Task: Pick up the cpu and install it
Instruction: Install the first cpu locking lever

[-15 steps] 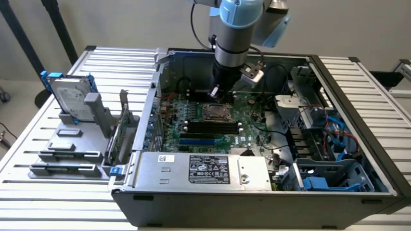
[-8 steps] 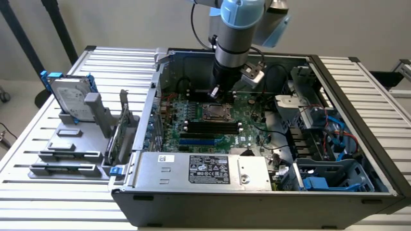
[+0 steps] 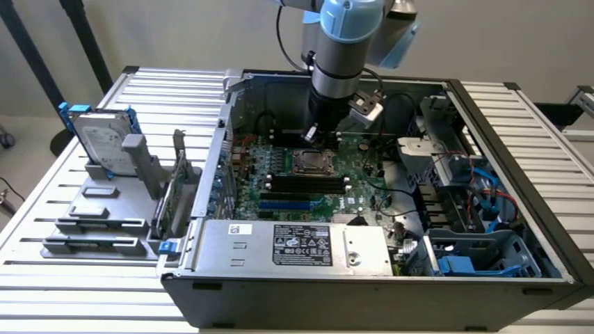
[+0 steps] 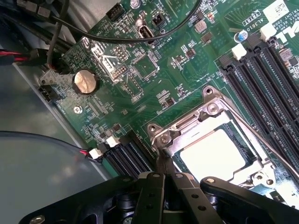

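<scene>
Gripper [image 4: 164, 173] fingers are pressed together, holding nothing, tips touching the socket frame [image 4: 205, 112] corner. Cpu [image 4: 212, 154] sits inside the socket — motherboard [image 4: 140, 74] all around.

This looks like a lab or workshop for testing a robot on computer repair. An open computer case [image 3: 371, 229] lies on a table of metal slats [image 3: 55, 209], with its green board [image 3: 316, 174] showing. On the exterior view's left, a grey stand [image 3: 111, 209] holds spare parts, like a hard drive [image 3: 100, 142]. A robot arm [image 3: 343, 49] hangs over the case, with a plain wall behind.
</scene>
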`<state>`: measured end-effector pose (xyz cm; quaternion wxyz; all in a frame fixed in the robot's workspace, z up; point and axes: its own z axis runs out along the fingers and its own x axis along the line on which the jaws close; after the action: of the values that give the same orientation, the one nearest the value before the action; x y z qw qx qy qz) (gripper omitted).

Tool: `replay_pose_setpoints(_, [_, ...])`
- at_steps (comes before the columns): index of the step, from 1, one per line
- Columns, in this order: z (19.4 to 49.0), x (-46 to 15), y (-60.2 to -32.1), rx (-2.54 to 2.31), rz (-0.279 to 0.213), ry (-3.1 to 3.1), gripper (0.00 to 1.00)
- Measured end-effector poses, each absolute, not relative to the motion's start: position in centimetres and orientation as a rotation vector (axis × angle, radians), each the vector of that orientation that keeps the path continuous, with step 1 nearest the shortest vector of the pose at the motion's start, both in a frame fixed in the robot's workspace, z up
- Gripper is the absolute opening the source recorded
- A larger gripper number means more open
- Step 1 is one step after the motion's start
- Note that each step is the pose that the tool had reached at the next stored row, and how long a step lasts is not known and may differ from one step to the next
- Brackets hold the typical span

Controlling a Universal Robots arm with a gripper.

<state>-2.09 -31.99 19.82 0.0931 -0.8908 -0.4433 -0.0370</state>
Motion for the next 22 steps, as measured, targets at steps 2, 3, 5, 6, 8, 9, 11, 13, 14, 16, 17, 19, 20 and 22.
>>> replay_pose_setpoints(2, [19.8, -2.1, -32.0, -2.641, -0.112, -1.314, 0.11])
replay_pose_setpoints(3, [19.8, -2.1, -32.0, -2.639, -0.113, -1.314, 0.11])
replay_pose_setpoints(5, [19.8, -2.1, -32.0, -2.635, -0.117, -1.312, 0.11])
replay_pose_setpoints(6, [19.8, -2.1, -32.0, -2.633, -0.118, -1.311, 0.11])
replay_pose_setpoints(8, [19.9, -2.1, -32.0, -2.633, -0.119, -1.307, 0.11])
replay_pose_setpoints(9, [20.0, -2.1, -32.0, -2.633, -0.118, -1.304, 0.11])
replay_pose_setpoints(11, [20.5, -2.1, -32.1, -2.635, -0.114, -1.300, 0.11])
replay_pose_setpoints(13, [20.7, -2.2, -32.2, -2.635, -0.110, -1.298, 0.11])
replay_pose_setpoints(14, [20.8, -2.4, -32.3, -2.634, -0.108, -1.298, 0.11])
replay_pose_setpoints(16, [20.9, -3.0, -32.3, -2.634, -0.106, -1.297, 0.11])
replay_pose_setpoints(17, [21.0, -3.2, -32.4, -2.634, -0.106, -1.297, 0.11])
replay_pose_setpoints(19, [21.3, -3.7, -32.6, -2.634, -0.106, -1.297, 0.11])
replay_pose_setpoints(20, [21.5, -3.8, -32.8, -2.634, -0.106, -1.297, 0.11])
replay_pose_setpoints(22, [22.1, -3.9, -33.3, -2.634, -0.106, -1.297, 0.11])
